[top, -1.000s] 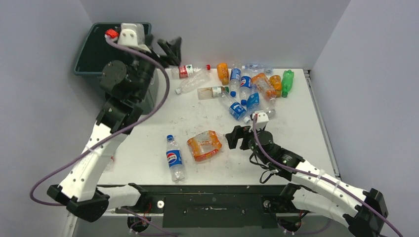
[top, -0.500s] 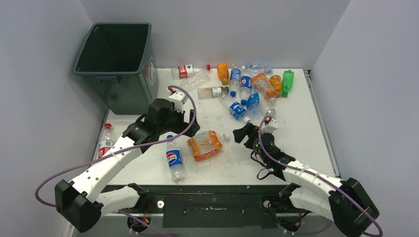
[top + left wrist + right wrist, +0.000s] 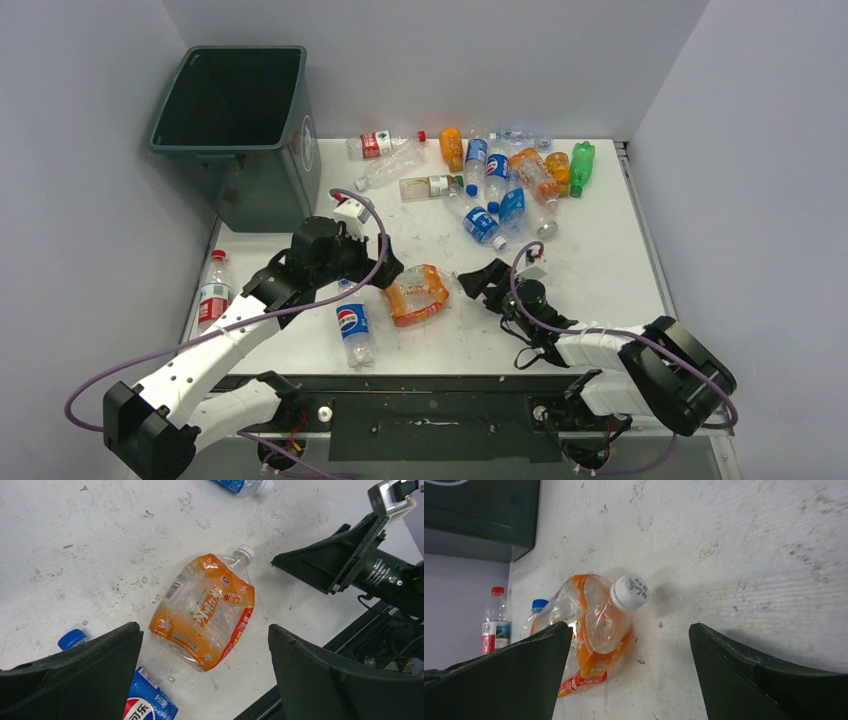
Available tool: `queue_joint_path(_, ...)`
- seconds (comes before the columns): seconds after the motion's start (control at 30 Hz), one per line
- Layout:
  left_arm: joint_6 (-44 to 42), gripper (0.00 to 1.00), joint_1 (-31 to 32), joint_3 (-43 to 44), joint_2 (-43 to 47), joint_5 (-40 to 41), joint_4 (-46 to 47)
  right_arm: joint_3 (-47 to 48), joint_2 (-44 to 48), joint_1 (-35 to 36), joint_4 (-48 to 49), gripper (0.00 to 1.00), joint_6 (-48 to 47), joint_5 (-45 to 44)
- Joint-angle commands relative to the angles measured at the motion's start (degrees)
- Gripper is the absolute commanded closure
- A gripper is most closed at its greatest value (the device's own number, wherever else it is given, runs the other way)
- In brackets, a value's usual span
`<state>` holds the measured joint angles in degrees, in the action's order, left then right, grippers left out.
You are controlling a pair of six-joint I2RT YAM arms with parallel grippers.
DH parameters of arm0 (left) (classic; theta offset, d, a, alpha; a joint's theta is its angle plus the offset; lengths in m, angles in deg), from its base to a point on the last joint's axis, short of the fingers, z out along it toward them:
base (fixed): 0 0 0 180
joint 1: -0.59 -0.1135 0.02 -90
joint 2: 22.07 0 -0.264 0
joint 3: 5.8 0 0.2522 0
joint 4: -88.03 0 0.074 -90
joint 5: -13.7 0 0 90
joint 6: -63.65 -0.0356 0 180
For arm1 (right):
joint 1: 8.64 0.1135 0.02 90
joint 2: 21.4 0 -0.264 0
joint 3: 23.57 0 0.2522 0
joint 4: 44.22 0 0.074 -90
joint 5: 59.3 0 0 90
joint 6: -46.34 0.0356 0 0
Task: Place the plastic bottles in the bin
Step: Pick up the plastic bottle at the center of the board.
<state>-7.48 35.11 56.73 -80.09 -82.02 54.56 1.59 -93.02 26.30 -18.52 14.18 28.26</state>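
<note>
**Orange bottle lined up for the pick, both claws wide**

Dark green, the bin (image 3: 262, 195) stands at the far left with its mouth unobstructed. A red-label bottle (image 3: 211, 297) lies on its side at the left edge of the bench (image 3: 600, 250). Next comes the left claw (image 3: 202, 630), its jaws spread wide and holding nothing, hanging over the crushed orange bottle (image 3: 414, 294). That bottle lies flat near the middle of the bench, with a blue-label bottle (image 3: 352, 322) just beside it on the left. From the right, the right claw (image 3: 482, 278) sits low and empty, its jaws wide, facing the orange bottle's white cap. The bottle pile (image 3: 505, 175) lies along the back of the bench, its left end close to the bin.

The step in hand looks like the approach to the orange bottle, with no grasp made yet. Both claws point at the same bottle, so one should probably yield. The taker needs to come down and close on the narrow neck, or across the squashed body, which may buckle. A lift and a carry to the far left should follow.
</note>
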Motion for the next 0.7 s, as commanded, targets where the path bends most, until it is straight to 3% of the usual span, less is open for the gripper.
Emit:
queue_joint_path(0.0, 1.1, 0.04, -0.1, 1.2, 0.2, -1.8, 3.6, 0.4, -4.1, 5.3, 8.4, 0.10, 3.4, -1.2)
queue_joint_path(0.37, 1.2, 0.04, 0.2, 0.7, 0.5, -2.4, 3.9, 5.1, -18.2, 7.8, 16.7, 0.10, 7.8, -1.3)
queue_joint_path(0.57, 0.9, 0.04, 0.4, 0.7, 0.8, -2.2, 3.6, 7.9, -23.8, 8.4, 18.1, 0.03, 8.9, 1.5)
queue_joint_path(0.67, 0.8, 0.04, 0.4, 0.6, 0.9, -2.1, 3.5, 8.4, -25.0, 8.9, 17.0, 0.10, 9.6, 2.0)
